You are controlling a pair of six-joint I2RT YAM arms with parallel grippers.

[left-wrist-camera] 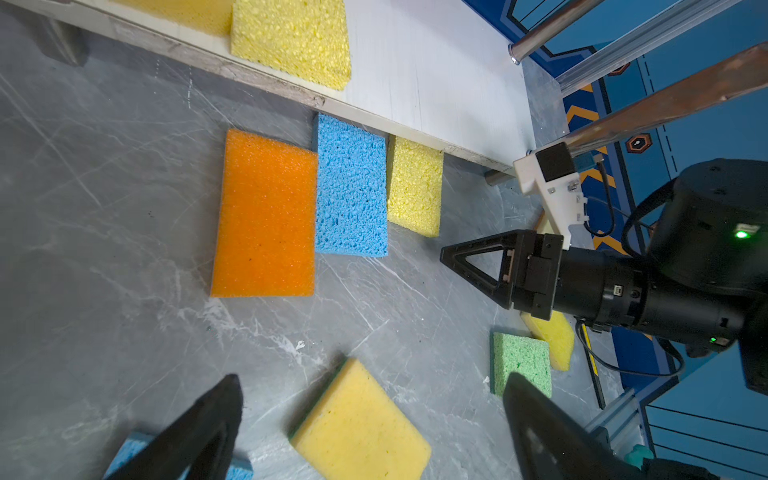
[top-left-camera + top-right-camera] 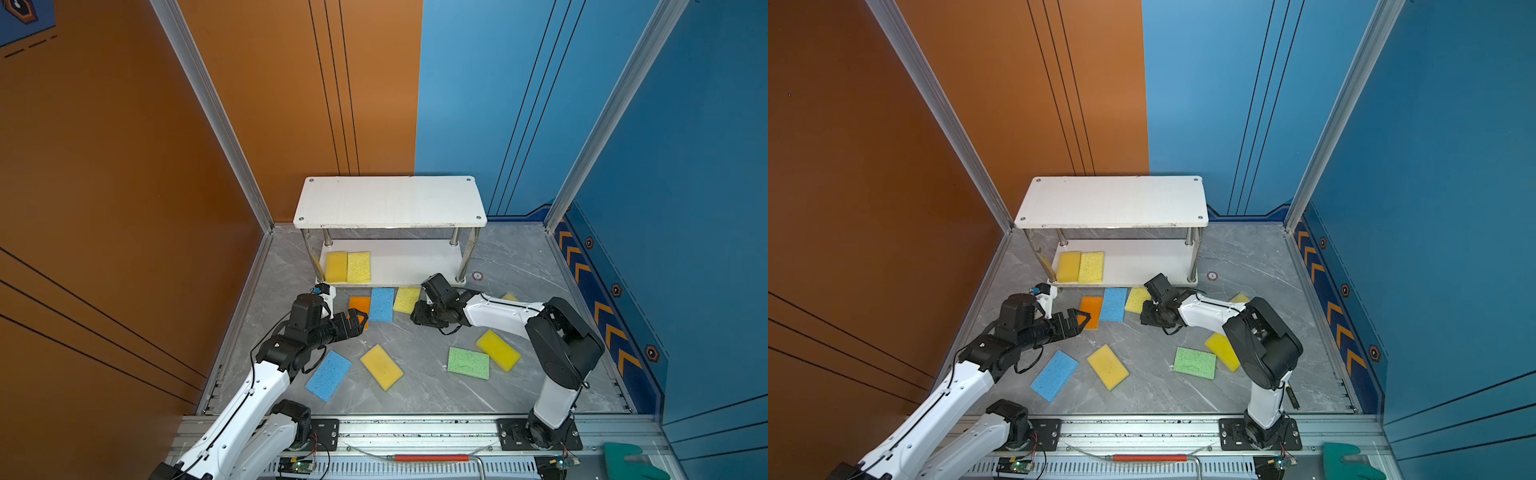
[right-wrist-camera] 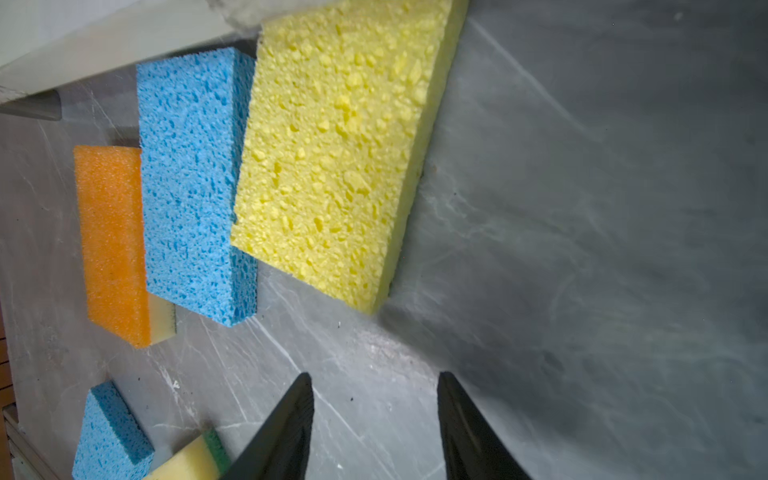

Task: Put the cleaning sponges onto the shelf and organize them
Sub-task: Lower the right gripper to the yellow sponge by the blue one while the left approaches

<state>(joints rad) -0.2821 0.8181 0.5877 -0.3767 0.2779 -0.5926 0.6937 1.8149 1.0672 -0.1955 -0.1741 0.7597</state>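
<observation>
I've got two yellow porous foam sponges (image 2: 358, 267) on the white two-tier metal-post shelf (image 2: 415, 266), and eight others lie on the grey marbled floor (image 2: 415, 345). The left gripper (image 2: 360, 320) gapes wide and the right gripper (image 3: 374, 378) is narrower, both empty.

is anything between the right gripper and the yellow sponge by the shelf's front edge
Nothing visible. In the right wrist view only bare grey floor lies between the open right gripper and the yellow sponge; the blue sponge sits beside it, off the line.
</observation>
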